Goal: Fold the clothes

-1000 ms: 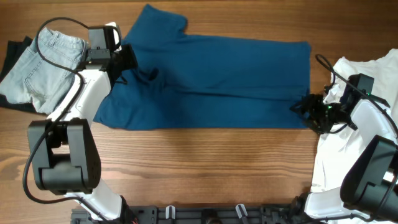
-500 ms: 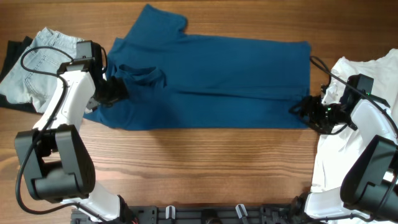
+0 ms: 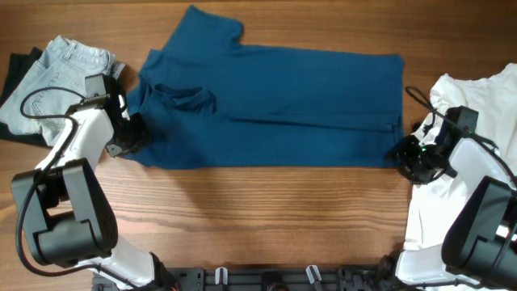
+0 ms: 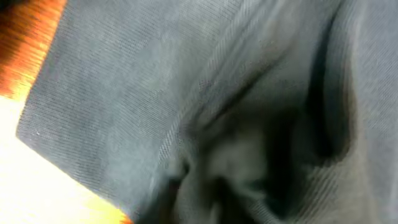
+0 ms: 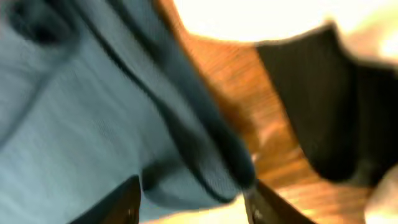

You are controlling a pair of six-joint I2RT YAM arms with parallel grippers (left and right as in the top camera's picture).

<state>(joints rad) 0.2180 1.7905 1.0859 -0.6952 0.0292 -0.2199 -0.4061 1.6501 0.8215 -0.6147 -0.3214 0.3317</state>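
The surface [image 3: 266,210] carries the shirt [image 3: 299,105], spread flat between the two end effectors. It has hardly shifted since a second ago. The jeans [image 3: 56,73] lie just beyond the left end effector [image 3: 131,136], on the side away from the shirt, and a white cloth [image 3: 493,89] lies likewise beyond the right end effector [image 3: 406,153]; neither has moved. A second ago the left end effector sat over the neck of the shirt. It has since drawn back to the shirt's left edge, so the collar [image 3: 184,97] now shows just beside it, further onto the shirt. It is still slightly open, with puckered cloth filling its wrist view, closing on the shirt there. The right end effector has slid a little outward along the shirt's near right corner. Its fingers [image 5: 127,202] stand apart with the hem [image 5: 211,162] between them, but the blur means I cannot tell whether they press it.
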